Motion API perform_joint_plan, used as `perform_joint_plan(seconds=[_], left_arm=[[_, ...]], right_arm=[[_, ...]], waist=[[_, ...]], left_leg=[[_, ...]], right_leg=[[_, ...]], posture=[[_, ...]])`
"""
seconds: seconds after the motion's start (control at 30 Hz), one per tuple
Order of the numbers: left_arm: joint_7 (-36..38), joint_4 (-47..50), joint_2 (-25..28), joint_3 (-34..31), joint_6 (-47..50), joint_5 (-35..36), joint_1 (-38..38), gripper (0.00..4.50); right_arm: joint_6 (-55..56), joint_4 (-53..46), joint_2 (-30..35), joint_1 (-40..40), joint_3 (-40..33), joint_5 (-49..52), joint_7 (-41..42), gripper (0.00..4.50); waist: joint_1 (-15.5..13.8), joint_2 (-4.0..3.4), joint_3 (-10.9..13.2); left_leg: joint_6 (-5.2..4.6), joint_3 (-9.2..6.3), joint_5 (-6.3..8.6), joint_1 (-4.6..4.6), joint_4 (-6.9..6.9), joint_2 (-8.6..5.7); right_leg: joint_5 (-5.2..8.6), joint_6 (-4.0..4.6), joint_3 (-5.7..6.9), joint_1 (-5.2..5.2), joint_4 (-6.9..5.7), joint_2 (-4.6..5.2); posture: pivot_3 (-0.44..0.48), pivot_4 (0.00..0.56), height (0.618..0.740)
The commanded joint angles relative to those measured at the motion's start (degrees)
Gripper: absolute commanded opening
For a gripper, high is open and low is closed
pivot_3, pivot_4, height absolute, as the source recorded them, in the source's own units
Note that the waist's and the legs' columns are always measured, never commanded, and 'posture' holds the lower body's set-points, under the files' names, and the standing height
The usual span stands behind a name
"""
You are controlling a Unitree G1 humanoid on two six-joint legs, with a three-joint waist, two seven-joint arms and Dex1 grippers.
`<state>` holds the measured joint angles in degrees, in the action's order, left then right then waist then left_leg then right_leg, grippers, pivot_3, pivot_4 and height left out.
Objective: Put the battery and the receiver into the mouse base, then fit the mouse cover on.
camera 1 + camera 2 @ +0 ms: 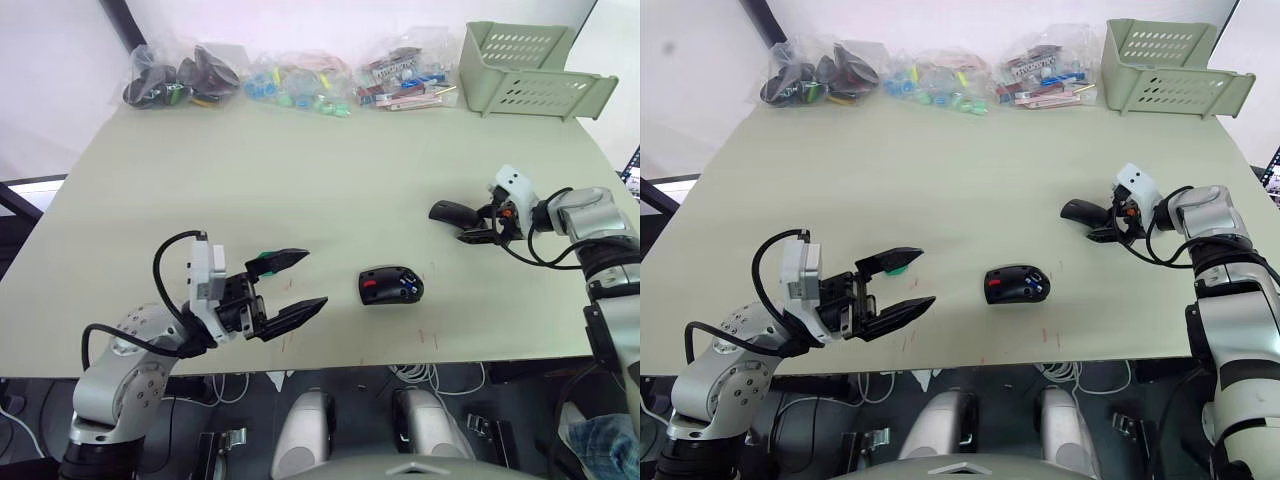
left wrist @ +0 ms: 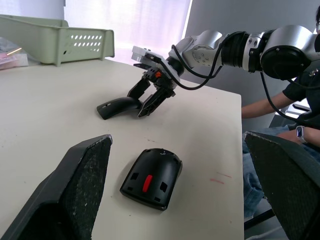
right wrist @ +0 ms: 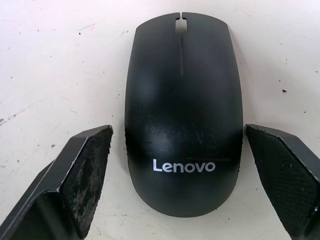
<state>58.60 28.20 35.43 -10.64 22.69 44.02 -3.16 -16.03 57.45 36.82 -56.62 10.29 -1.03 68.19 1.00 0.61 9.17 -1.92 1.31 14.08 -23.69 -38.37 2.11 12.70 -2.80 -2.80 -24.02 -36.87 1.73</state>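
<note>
The mouse base (image 1: pixel 385 288), black with a red patch, lies near the table's front edge. Blue of the battery (image 1: pixel 408 286) shows in its recessed top. The receiver is hidden or too small to tell. The mouse cover (image 3: pixel 182 110), a glossy black shell marked Lenovo, lies flat at the right (image 1: pixel 452 212). My right gripper (image 1: pixel 474 230) stands open around the cover's near end, with a gap on each side of its fingers (image 3: pixel 87 165). To the left of the base, my left gripper (image 1: pixel 312 278) is open and holds nothing, and it points at the base (image 2: pixel 150 180).
Several clear bags of parts (image 1: pixel 290 80) line the table's far edge. A pale green basket (image 1: pixel 530 70) stands at the back right. A small green piece (image 1: pixel 262 265) shows by my left gripper's upper finger. A seated person (image 2: pixel 300 125) is beyond the table's right edge.
</note>
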Motion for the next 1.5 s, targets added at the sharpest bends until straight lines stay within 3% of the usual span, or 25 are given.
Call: perform_joint_plan(seconds=[0.03,0.67,1.5], left_arm=[[-0.7,3.0,0.5,0.3,0.5,1.3,0.2,4.50],[-2.0,6.0,0.0,1.9,0.4,0.8,-1.5,4.50],[2.1,-1.4,-1.1,4.0,-4.9,-2.3,-0.8,4.50]], right_arm=[[-0.3,-1.7,0.8,-1.5,-1.9,0.5,0.1,4.42],[-2.0,-4.7,1.4,0.4,-2.0,0.7,0.2,4.42],[-2.9,-5.9,2.0,1.2,-1.6,0.4,0.2,4.42]], waist=[[0.0,0.00,0.0],[0.0,-0.02,0.0],[0.0,-0.06,0.0]], left_leg=[[0.00,0.00,0.00,0.00,0.00,0.00],[0.00,0.00,0.00,0.00,0.00,0.00],[0.00,0.01,0.00,0.00,0.00,0.00]], right_leg=[[0.00,0.00,0.00,0.00,0.00,0.00],[0.00,0.00,0.00,0.00,0.00,0.00],[0.00,0.00,-0.01,-0.01,0.00,0.00]], posture=[[0.000,0.150,0.740],[0.000,0.150,0.740],[0.000,0.150,0.740]])
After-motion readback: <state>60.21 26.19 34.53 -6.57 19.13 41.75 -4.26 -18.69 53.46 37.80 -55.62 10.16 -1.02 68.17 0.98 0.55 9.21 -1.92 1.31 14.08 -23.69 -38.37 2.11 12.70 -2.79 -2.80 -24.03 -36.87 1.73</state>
